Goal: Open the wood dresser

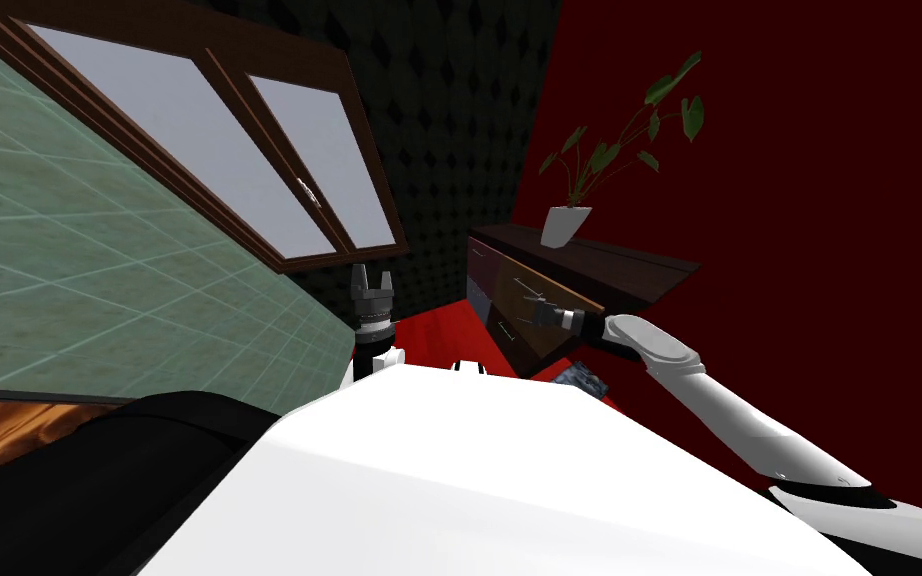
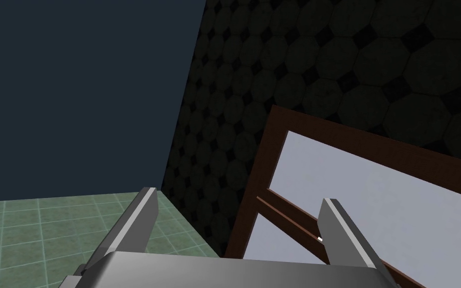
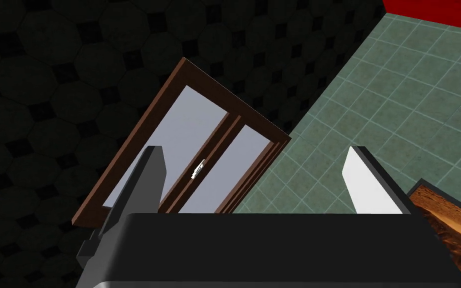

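- My left gripper [image 1: 371, 284] points upward, well to the left of the dark wood dresser [image 1: 604, 270]; its fingers are apart and hold nothing.
- My right gripper [image 1: 537, 314] is short of the dresser, pointing away toward the window, fingers apart, gripping nothing.
- A potted plant [image 1: 562, 226] stands on the dresser's top, with the red wall behind the dresser.

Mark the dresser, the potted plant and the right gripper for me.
dresser [image 1: 609, 268], head view, on its dark top.
potted plant [image 1: 563, 226], head view, on its white pot.
right gripper [image 1: 537, 316], head view, between its fingertips, seen against the drawer fronts.
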### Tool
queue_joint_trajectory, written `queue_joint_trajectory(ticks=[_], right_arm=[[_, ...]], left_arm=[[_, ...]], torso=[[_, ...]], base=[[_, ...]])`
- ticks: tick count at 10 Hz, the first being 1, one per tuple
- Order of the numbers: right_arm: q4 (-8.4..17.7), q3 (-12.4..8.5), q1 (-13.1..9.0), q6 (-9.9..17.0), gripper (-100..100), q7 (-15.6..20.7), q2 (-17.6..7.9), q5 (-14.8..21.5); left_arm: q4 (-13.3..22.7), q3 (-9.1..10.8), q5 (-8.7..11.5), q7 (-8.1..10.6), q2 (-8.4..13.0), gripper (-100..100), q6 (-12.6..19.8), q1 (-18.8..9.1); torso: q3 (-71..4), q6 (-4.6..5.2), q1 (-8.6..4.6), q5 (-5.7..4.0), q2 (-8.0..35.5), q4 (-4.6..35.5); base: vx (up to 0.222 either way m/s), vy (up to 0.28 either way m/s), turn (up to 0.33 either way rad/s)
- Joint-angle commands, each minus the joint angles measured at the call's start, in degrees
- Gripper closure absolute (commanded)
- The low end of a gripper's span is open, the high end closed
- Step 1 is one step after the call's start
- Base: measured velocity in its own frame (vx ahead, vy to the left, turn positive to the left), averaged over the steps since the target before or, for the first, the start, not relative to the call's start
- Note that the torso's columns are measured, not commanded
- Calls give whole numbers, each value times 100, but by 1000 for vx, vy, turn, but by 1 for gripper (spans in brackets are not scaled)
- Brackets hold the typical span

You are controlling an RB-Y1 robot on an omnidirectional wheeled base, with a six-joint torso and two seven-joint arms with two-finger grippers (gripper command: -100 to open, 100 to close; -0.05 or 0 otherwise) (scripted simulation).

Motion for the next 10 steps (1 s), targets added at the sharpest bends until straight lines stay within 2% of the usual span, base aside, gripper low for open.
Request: queue_joint_trajectory(ticks=[1,2,4,5,7,8,10], right_arm=[[298,72,-245,-61,-100,49,-417,464],[298,72,-245,-61,-100,49,-442,560],[538,116,-430,-127,-100,104,-814,924],[538,116,-430,-127,-100,104,-822,1002],[733,153,-584,-185,-100,151,-1158,1332],[733,153,-584,-185,-100,151,-1158,1377],[878,183,-705,-234,-100,190,-1439,1674]], left_arm=[[0,0,0,0,0,0,0,0],[0,0,0,0,0,0,0,0],[0,0,0,0,0,0,0,0],[0,0,0,0,0,0,0,0],[0,0,0,0,0,0,0,0],[0,0,0,0,0,0,0,0],[0,0,0,0,0,0,0,0]], torso=[[-1,0,3,2,-1,1],[-4,1,14,4,-7,-1],[1,1,-4,-1,1,1],[-3,1,4,1,-6,0],[0,1,-4,-1,-1,1],[0,1,-1,0,-1,1],[2,2,-3,0,2,2]], base=[[70,91,-63],[46,75,-28],[52,72,-42],[56,68,-21],[48,59,-32],[34,42,-22],[34,47,-31]])
